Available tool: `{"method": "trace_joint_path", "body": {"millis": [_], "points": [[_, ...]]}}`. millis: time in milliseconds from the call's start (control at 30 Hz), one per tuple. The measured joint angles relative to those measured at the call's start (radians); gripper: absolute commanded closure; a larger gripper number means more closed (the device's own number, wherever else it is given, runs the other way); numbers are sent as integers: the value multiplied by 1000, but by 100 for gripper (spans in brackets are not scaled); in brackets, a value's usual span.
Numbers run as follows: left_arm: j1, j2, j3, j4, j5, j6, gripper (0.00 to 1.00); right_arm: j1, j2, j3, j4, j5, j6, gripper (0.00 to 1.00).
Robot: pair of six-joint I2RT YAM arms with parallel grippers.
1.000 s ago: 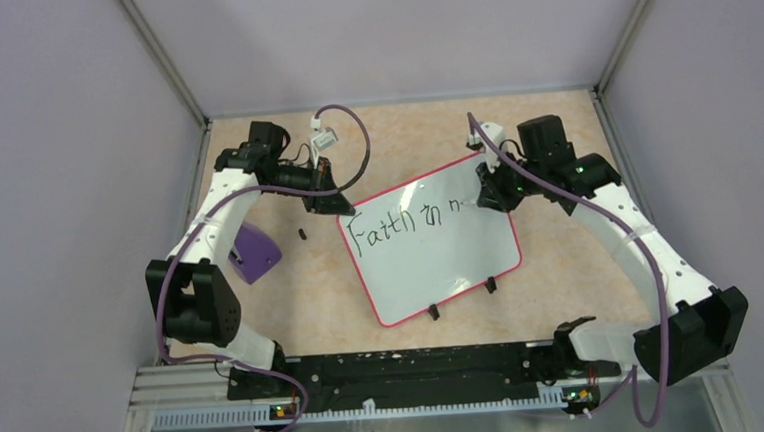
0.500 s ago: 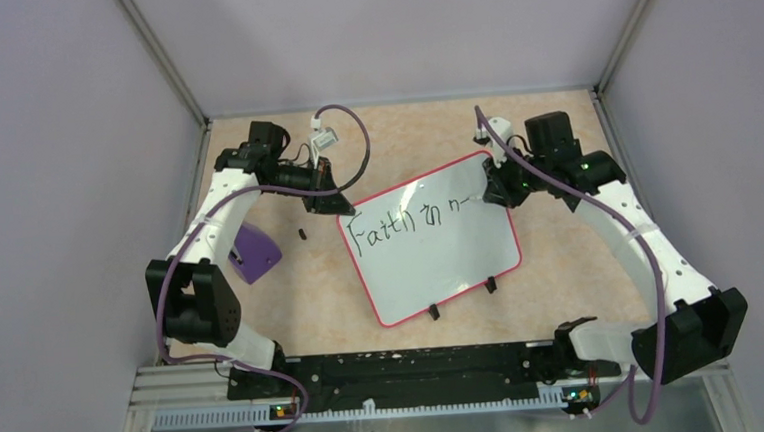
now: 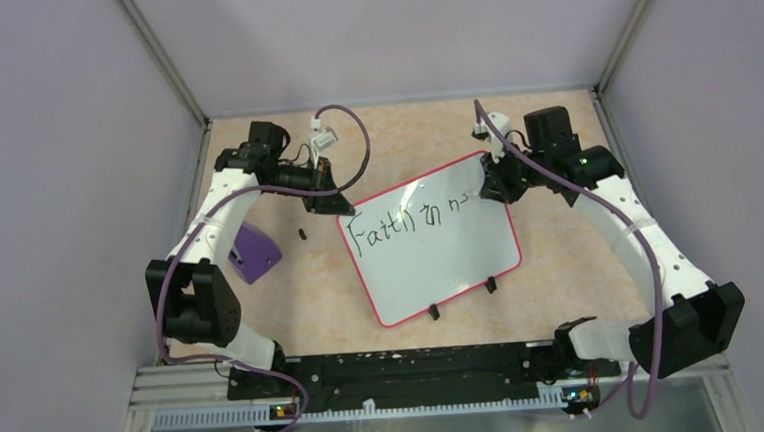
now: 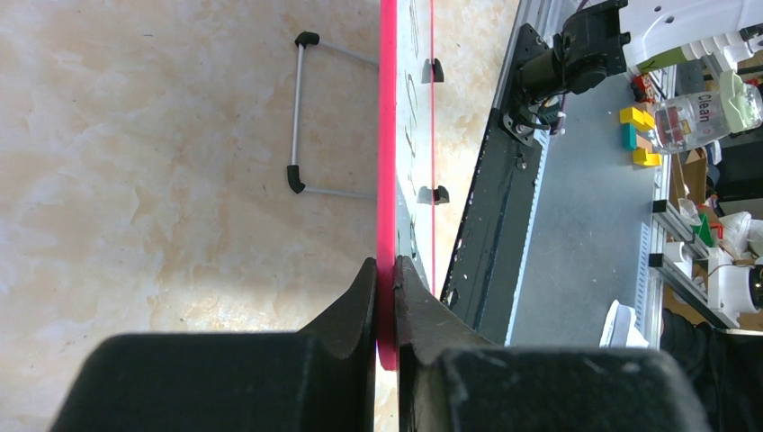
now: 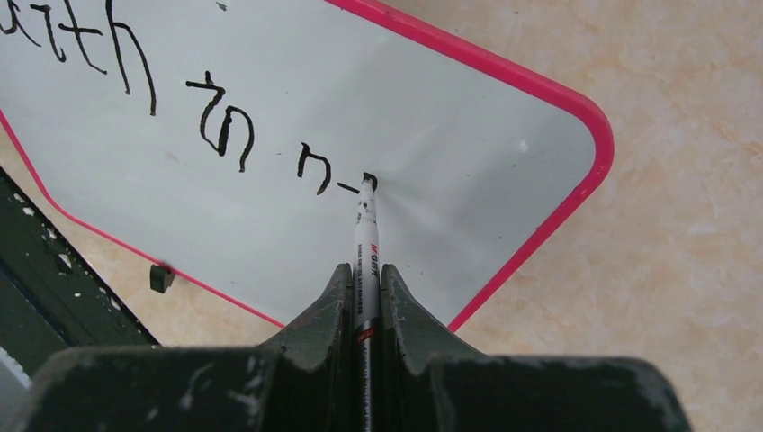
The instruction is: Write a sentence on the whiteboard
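Observation:
The whiteboard [image 3: 440,252] with a red-pink rim lies tilted mid-table. The sentence [image 3: 413,219] reads "Faith in n" plus a fresh stroke, in black; it also shows in the right wrist view [image 5: 225,126]. My left gripper [image 3: 339,207] is shut on the board's far left corner; the rim [image 4: 387,180] sits between the jaws [image 4: 386,270]. My right gripper [image 3: 489,187] is shut on a white marker [image 5: 365,243], whose black tip touches the board just right of the "n".
A purple block [image 3: 253,252] lies left of the board under the left arm. A small black cap [image 3: 302,234] lies near it. The board's wire stand [image 4: 301,117] shows underneath. Grey walls close in the table on three sides.
My right gripper has moved the marker a little to the right and back, adding a short stroke after the "n". The left arm and board have not moved.

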Motion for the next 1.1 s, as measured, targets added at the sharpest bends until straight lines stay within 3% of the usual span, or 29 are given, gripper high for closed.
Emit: {"method": "trace_joint_path", "body": {"millis": [1100], "points": [[1,0,-2,-2,-2,4,100,11,-11,-48,-22,-15,-21,100]]}}
